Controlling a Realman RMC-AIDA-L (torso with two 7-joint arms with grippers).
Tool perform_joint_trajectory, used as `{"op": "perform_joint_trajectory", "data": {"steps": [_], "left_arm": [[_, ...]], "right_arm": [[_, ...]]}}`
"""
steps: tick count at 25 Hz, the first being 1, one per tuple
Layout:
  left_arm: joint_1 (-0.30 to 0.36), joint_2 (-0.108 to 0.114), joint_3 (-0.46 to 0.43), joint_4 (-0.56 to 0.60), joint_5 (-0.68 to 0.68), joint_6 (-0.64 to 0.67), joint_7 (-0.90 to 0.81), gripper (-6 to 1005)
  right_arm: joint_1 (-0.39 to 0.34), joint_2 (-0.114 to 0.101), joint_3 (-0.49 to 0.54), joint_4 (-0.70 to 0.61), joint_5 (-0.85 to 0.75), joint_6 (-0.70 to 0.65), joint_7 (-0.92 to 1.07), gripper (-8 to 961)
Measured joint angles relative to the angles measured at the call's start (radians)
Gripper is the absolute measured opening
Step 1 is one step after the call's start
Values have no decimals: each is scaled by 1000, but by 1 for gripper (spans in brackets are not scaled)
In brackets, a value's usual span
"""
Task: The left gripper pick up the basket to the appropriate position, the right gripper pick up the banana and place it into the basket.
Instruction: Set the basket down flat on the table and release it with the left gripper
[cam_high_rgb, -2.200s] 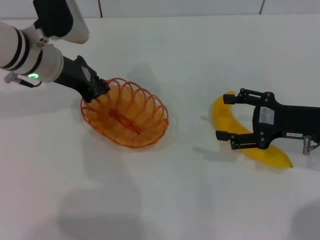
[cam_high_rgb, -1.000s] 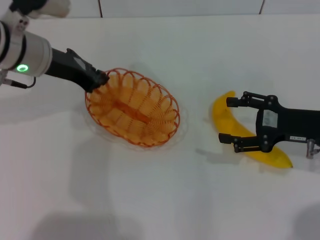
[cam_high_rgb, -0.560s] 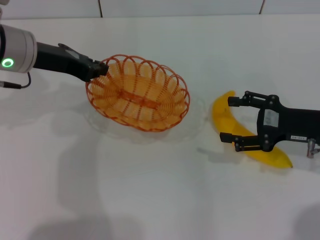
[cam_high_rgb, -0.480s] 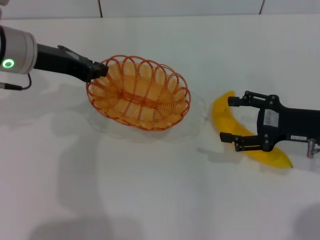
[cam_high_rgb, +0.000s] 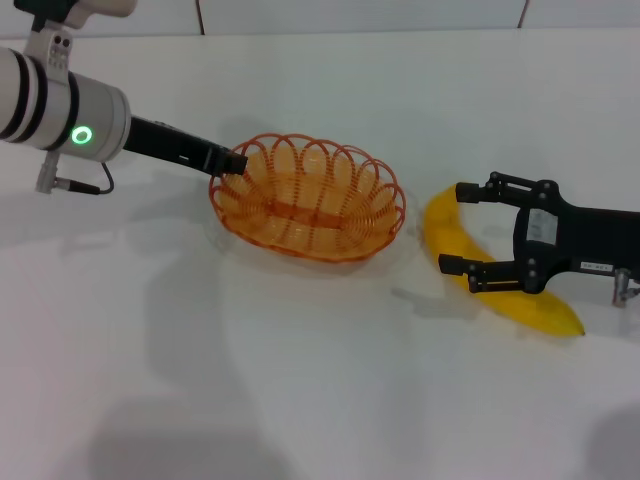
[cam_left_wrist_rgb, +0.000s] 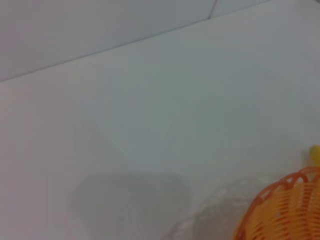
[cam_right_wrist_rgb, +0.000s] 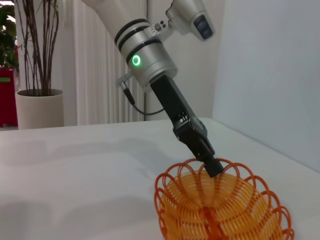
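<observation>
Since before, my left gripper (cam_high_rgb: 232, 161), pinching the basket (cam_high_rgb: 310, 200) rim, slid it right beside the banana (cam_high_rgb: 490, 270), over which my wide-open right gripper (cam_high_rgb: 462, 228) hovers.

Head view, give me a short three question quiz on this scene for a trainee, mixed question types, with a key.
1. True or false: the banana already lies inside the basket.
2. Multiple choice: which tool grips the basket's rim? A. the left tool B. the right tool C. neither
3. Fill in: the right tool's fingers are ___ and hover above the banana on the table.

Key
1. False: it lies on the table beside the basket.
2. A: it holds the rim at the end farthest from the banana.
3. open
</observation>
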Motion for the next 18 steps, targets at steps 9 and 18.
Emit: {"op": "perform_joint_trajectory", "data": {"steps": [9,18], "left_arm": [[-7,0,-2,-58,6,-65,-40,67],[-24,1,-1,-99,5,-101,-51,67]], "right_arm": [[1,0,13,0,0,-2,0,879],[-1,0,18,0,0,-6,0,879]]}}
